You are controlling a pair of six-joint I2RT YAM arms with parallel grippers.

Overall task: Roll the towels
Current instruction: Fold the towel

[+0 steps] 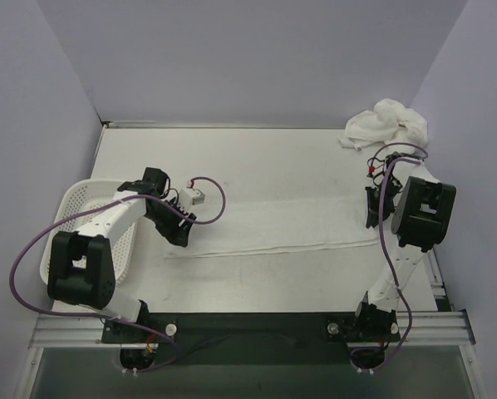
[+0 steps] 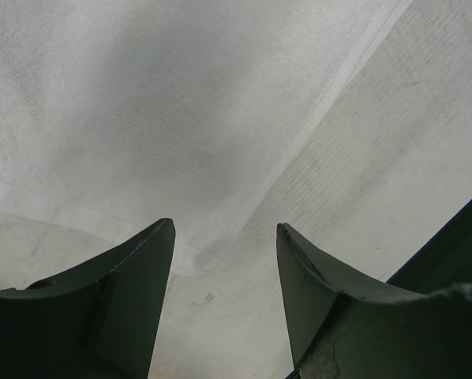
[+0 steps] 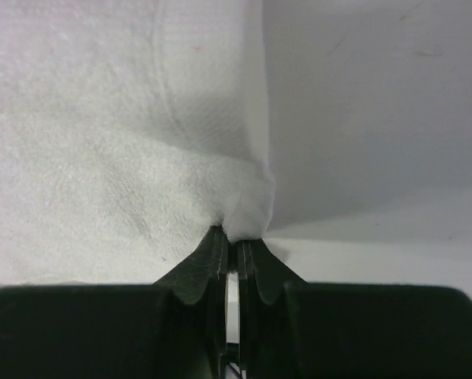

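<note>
We found one flat towel (image 1: 273, 226) spread lengthwise across the middle of the table (image 1: 257, 158), running from the left arm's side to the right arm's side. A second, crumpled towel (image 1: 387, 123) lay bunched in the far right corner, well apart from the first.

Right gripper (image 1: 371, 212): positioned at the right end of the flat towel. In the right wrist view, we saw the right gripper (image 3: 236, 237) with its jaws pressed together on the towel's edge. The flat towel (image 3: 102, 158) puckered into a small raised fold at the pinch point, with bare table (image 3: 362, 103) to the right of it.

Left gripper (image 1: 180, 233): positioned low over the left end of the flat towel, beside the white perforated basket (image 1: 70, 204). In the left wrist view, the left gripper (image 2: 224, 229) had its jaws spread, with nothing between them. The flat towel (image 2: 141, 118) lay under and ahead of the fingers (image 2: 133, 292), and a corner of it showed near the gap. The fingertips did not touch the cloth.
</note>
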